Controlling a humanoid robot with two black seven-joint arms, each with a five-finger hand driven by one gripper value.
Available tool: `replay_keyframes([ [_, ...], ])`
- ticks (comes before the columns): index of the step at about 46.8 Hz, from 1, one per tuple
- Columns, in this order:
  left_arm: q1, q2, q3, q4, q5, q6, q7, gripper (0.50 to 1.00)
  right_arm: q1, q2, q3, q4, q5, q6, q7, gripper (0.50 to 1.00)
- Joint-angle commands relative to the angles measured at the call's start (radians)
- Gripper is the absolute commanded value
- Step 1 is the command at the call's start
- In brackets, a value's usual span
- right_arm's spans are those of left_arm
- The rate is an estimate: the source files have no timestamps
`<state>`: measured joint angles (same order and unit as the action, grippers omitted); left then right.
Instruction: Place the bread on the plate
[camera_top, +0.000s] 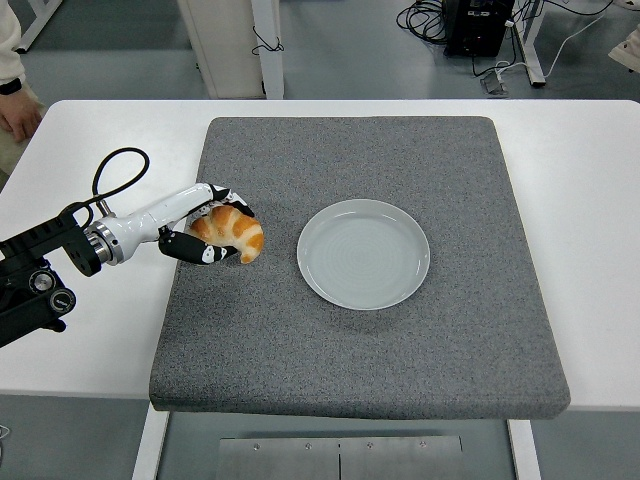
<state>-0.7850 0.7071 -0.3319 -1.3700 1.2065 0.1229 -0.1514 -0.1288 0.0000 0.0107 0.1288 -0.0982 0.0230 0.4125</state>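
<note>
A golden-brown croissant-shaped bread (232, 229) is held in my left hand (212, 227), whose fingers curl over its top and under its near side. The bread looks lifted slightly off the grey mat (360, 340), at the mat's left side. The empty pale grey plate (364, 252) sits in the middle of the mat, a short way to the right of the bread. My left arm comes in from the left edge. My right arm does not show.
The white table (570, 190) extends around the mat on both sides. A person's hand (17, 112) and sleeve show at the far left top corner. Cables and table legs stand on the floor beyond the far edge.
</note>
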Motion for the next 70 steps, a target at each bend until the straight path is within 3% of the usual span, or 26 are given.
replay_keyframes([
  [1, -0.013, 0.003, 0.001, 0.0, -0.009, -0.003, 0.0, 0.5, 0.0, 0.0, 0.0, 0.0, 0.0, 0.0, 0.0, 1.0],
  [13, -0.082, 0.054, 0.001, -0.003, -0.038, -0.035, 0.004, 0.5, 0.0, 0.0, 0.0, 0.0, 0.0, 0.0, 0.0, 1.0],
  [27, -0.229, 0.106, 0.001, -0.004, -0.064, -0.123, 0.003, 0.5, 0.0, 0.0, 0.0, 0.0, 0.0, 0.0, -0.001, 1.0],
  [52, -0.464, 0.117, 0.001, -0.001, -0.097, -0.244, 0.006, 0.5, 0.0, 0.0, 0.0, 0.0, 0.0, 0.0, 0.0, 1.0],
  [70, -0.517, 0.063, 0.011, -0.001, -0.096, -0.278, -0.004, 0.5, 0.0, 0.0, 0.0, 0.0, 0.0, 0.0, -0.001, 1.0],
])
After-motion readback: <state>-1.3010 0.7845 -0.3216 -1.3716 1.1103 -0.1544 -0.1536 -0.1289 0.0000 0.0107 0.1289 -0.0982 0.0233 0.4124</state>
